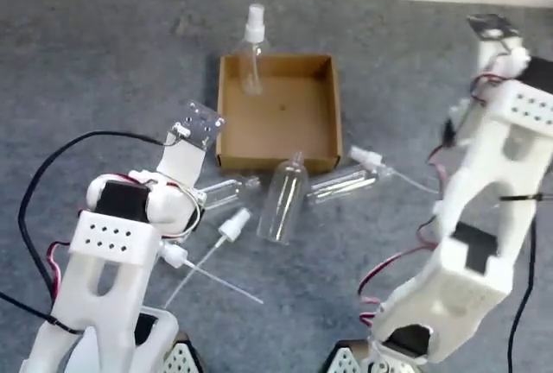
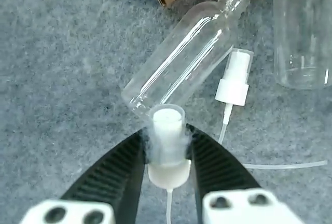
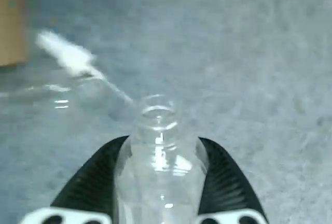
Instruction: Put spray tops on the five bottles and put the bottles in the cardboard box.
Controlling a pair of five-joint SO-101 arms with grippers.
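My left gripper (image 2: 167, 136) is shut on a white spray top (image 2: 167, 151), cap end outward, just short of the base of a small clear bottle (image 2: 181, 60) that lies on its side. A loose spray top (image 2: 233, 79) lies beside that bottle. My right gripper (image 3: 161, 146) is shut on an open-necked clear bottle (image 3: 161, 167). The cardboard box (image 1: 276, 157) sits mid-table. A bottle with a spray top (image 1: 253, 49) stands at its far edge. A large bottle (image 1: 283, 200) and another bottle (image 1: 346, 185) lie in front of the box.
A spray top (image 1: 367, 159) with its long tube lies by the right-hand lying bottle. Thin tubes (image 1: 220, 282) cross the grey carpet near the left arm (image 1: 130, 218). Red and black cables hang beside the right arm (image 1: 484, 218).
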